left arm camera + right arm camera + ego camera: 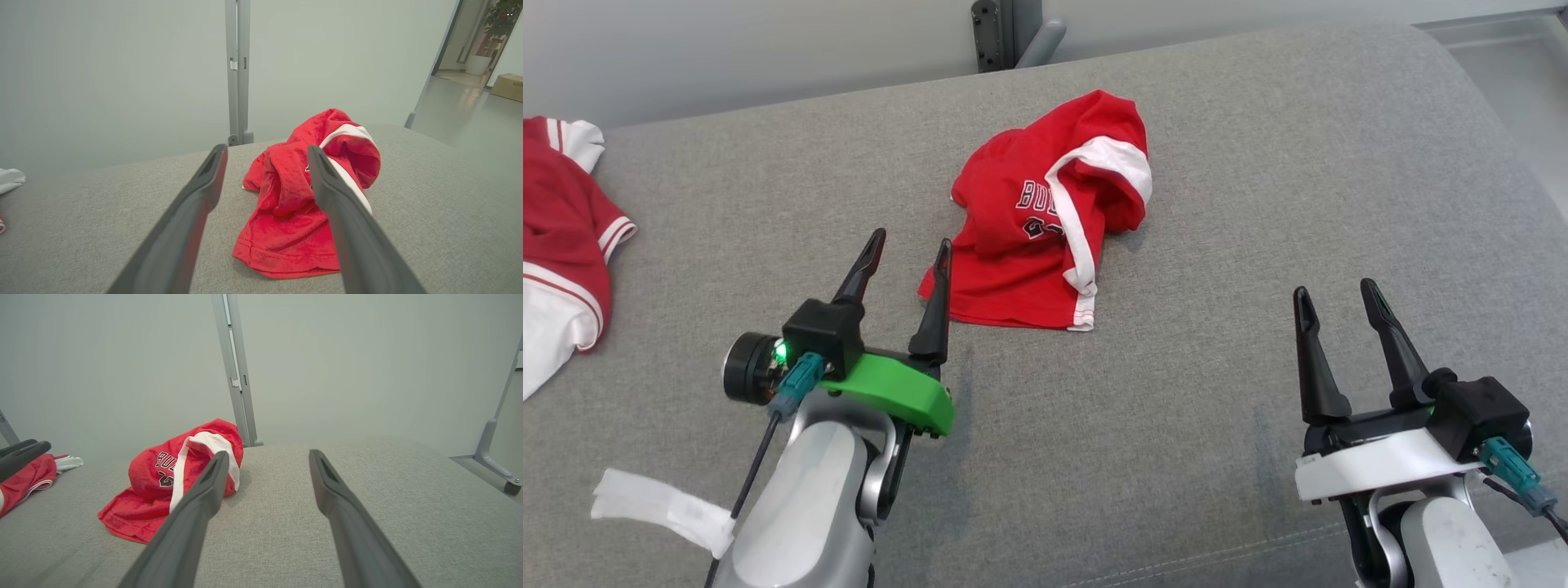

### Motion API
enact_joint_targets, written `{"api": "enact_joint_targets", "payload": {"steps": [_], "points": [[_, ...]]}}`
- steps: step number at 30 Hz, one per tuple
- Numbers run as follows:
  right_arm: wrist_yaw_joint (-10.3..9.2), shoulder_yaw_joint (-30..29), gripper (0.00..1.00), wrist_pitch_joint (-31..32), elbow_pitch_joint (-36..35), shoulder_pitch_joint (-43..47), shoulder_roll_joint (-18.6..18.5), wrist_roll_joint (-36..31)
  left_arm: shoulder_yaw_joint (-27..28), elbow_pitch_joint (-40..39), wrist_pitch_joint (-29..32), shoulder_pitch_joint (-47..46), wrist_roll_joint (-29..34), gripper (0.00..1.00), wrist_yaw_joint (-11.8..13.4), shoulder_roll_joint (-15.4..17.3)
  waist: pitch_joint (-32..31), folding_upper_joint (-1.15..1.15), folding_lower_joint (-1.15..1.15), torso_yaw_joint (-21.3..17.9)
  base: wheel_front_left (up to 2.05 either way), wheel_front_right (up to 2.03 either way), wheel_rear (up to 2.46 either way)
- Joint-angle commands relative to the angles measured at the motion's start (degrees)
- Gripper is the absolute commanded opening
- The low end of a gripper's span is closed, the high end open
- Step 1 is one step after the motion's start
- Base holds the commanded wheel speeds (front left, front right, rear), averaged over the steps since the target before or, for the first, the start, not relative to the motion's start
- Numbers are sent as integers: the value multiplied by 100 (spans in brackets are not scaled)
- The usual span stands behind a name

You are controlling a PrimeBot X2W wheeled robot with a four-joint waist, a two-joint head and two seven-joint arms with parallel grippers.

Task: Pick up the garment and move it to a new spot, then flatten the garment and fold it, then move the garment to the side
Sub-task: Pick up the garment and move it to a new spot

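Left end effector [912, 238] & right end effector [1334, 287] open wide, empty: multi-layer pinch cd bunch crumpled red-white fabric jersey [1029, 245].

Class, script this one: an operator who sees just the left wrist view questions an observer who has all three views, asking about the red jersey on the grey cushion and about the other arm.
Operator: A crumpled red jersey lies just beyond the left gripper. Any print on it?
Observer: Yes. The head view shows black lettering on it that begins "BU"; the rest is lost in the folds.
Operator: Where is the other arm?
Observer: The right gripper stands open above bare grey cushion, to the jersey's right and apart from it.
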Motion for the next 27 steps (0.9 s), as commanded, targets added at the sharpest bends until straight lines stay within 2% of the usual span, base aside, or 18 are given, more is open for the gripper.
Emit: {"api": "enact_joint_targets", "payload": {"steps": [1,14,22,27], "points": [[-4,-13,100,-17,15,81,-11,-32,167,-177,-4,249,84,100,85,-42,-139,0,0,118,0,0,0],[-4,-242,100,-17,13,425,-10,-87,1540,-1477,-4,2123,579,100,205,-216,-391,0,0,342,0,0,0],[-4,-253,100,-17,66,578,-11,-19,1798,-1740,-5,2678,693,100,115,-282,-495,0,0,550,0,0,0],[-4,-157,100,-17,110,571,-11,82,1842,-1801,-5,2854,528,100,183,-302,-516,0,0,587,0,0,0]]}}
